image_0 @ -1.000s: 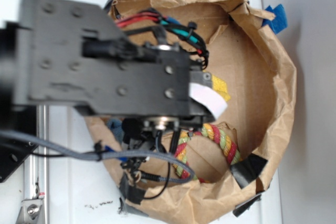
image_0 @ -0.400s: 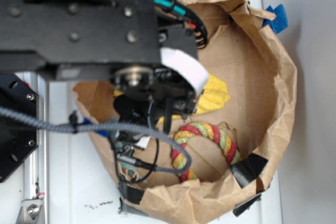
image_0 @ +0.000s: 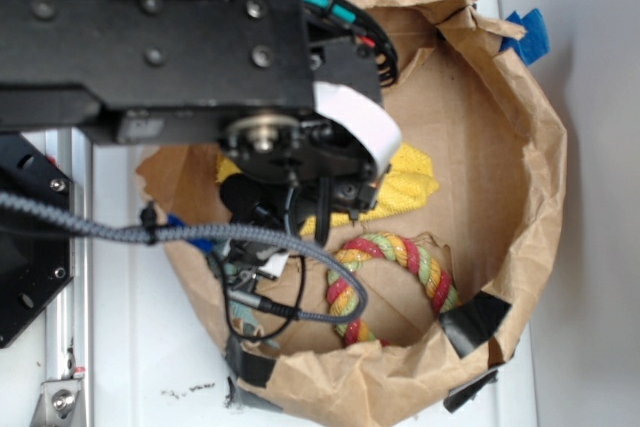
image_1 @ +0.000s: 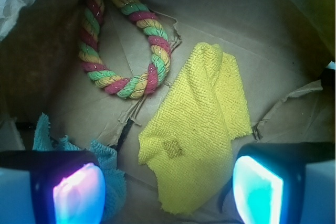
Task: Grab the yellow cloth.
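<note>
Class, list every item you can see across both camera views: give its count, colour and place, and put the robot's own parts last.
yellow cloth: one, bright yellow with a small darker patch, flat on the bin floor between the claw's fingers
rope ring: one, red, yellow and green, on the floor beside the cloth's top left corner
teal cloth: one, teal, crumpled by the left-hand finger in the wrist view
paper bin: one, brown, ragged walls around everything
tape: several pieces, blue and black, on the bin rim
arm: one, black, with cables, over the bin
claw: one, open, glowing pads, above the yellow cloth
</note>
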You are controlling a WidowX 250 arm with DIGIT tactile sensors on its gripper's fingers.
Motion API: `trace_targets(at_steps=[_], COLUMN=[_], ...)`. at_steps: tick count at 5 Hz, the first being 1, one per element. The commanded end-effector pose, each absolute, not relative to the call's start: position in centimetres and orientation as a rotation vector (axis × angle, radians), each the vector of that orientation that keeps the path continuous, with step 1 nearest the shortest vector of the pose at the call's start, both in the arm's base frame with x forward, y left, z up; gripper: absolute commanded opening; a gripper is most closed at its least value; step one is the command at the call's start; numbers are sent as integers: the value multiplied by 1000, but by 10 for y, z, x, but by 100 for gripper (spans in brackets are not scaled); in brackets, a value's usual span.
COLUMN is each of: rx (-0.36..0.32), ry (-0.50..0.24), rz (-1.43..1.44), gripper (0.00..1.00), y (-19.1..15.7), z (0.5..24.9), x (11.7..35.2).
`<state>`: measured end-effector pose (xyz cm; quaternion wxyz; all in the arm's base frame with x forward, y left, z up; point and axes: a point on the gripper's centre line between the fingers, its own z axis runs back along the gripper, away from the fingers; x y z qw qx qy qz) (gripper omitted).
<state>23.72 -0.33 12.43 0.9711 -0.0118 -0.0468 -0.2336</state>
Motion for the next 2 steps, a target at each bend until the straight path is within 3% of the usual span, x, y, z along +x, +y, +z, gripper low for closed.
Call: trace_targets(at_steps=[1,2], rx=[-9,-15], ry=[-144,-153], rz=[-456,-435], gripper=[100,100], y=[-1,6], z=[135,120], x=[244,256])
